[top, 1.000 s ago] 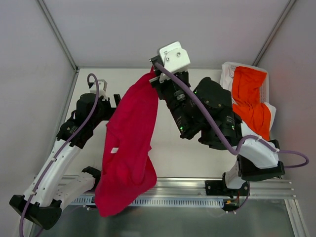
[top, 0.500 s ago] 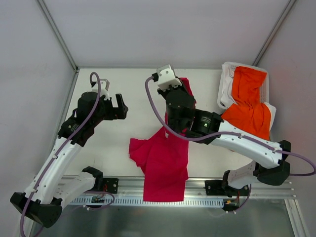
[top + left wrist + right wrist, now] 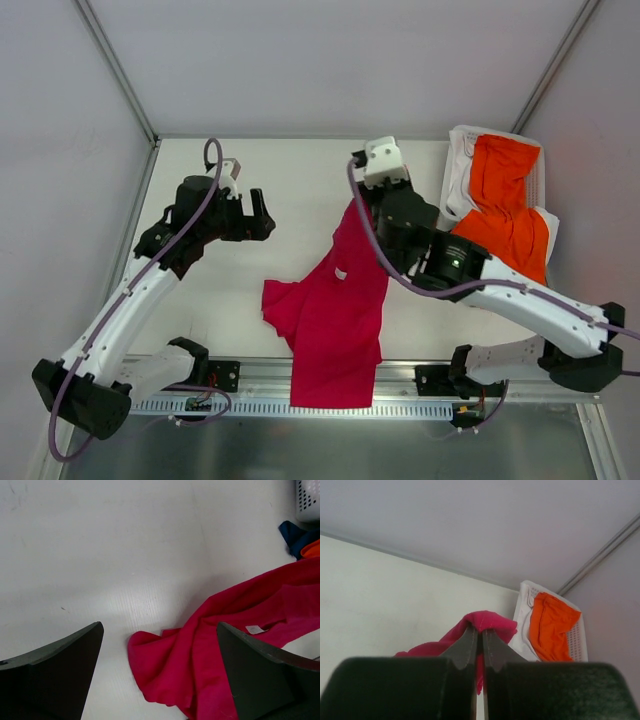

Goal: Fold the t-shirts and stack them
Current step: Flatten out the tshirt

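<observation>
The crimson t-shirt (image 3: 335, 310) lies crumpled on the table, its lower part hanging over the front edge. Its upper end is lifted by my right gripper (image 3: 358, 203), which is shut on the cloth (image 3: 487, 621) in the right wrist view. A white label (image 3: 341, 273) shows on the shirt. My left gripper (image 3: 262, 214) is open and empty, left of the shirt; in its wrist view the shirt (image 3: 235, 645) lies between its fingers (image 3: 55, 670) below. The orange t-shirt (image 3: 505, 205) drapes over a white basket (image 3: 460, 150) at the back right.
A metal rail (image 3: 400, 375) runs along the table's front edge. Grey walls enclose the table on three sides. A dark blue cloth (image 3: 295, 535) shows by the basket in the left wrist view.
A second ago the right gripper held the crimson shirt up high. The left gripper has stayed open and moved down and right. The shirt has dropped onto the table, and the right gripper has carried its end rightward.
</observation>
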Available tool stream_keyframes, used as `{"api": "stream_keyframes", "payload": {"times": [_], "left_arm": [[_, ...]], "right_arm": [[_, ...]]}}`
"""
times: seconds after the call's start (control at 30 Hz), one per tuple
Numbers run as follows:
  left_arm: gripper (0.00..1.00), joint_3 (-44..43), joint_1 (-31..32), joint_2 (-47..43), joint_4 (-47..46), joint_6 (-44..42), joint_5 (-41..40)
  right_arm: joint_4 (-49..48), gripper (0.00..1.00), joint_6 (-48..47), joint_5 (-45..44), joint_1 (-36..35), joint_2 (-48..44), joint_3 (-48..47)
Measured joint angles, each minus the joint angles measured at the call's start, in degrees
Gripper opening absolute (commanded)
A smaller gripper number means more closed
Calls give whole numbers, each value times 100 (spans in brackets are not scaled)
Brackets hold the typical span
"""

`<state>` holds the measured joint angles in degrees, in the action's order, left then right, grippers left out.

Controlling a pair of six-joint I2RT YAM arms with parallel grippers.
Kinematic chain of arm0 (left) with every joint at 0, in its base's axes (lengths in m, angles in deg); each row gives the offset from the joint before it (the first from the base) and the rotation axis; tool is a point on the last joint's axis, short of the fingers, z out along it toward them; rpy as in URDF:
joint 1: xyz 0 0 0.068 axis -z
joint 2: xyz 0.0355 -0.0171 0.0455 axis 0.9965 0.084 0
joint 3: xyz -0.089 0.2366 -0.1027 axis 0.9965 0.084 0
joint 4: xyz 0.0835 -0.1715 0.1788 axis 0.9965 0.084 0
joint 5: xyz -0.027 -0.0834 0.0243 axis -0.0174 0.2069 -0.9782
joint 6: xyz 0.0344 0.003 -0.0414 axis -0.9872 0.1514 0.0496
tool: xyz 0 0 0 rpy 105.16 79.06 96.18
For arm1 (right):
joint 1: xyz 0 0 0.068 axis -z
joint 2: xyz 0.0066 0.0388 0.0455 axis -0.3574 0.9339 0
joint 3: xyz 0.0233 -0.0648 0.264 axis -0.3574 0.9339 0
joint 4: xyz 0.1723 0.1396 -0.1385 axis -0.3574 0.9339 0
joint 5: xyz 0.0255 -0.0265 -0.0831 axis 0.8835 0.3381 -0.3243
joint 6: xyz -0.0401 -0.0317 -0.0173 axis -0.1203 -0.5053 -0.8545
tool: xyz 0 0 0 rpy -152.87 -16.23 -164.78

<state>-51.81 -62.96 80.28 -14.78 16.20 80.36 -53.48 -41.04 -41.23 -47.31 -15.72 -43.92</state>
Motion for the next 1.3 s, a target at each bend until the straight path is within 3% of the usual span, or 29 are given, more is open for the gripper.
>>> {"api": "stream_keyframes", "payload": {"times": [0.2,0.43,0.73,0.93,1.13,1.3], "left_arm": [[97,-2,671,1093,175,756,-52],[96,-31,2179,2122,240,1298,-682],[95,210,2640,2396,216,1810,-1086],[96,820,2658,2035,350,2006,-1386],[93,881,2671,1838,487,2256,-1469],[93,909,3145,1738,699,2479,-1504]], "right_arm": [[826,0,1204,-273,9,-1978,1700],[2885,1,3143,-927,20,-3366,2256],[3967,0,4017,-1123,131,-3508,2597],[4190,1,4159,-1163,752,-3663,2809],[4247,0,4153,-1270,1252,-4072,2835],[4247,1,4146,-1285,1718,-4081,2830]]}}
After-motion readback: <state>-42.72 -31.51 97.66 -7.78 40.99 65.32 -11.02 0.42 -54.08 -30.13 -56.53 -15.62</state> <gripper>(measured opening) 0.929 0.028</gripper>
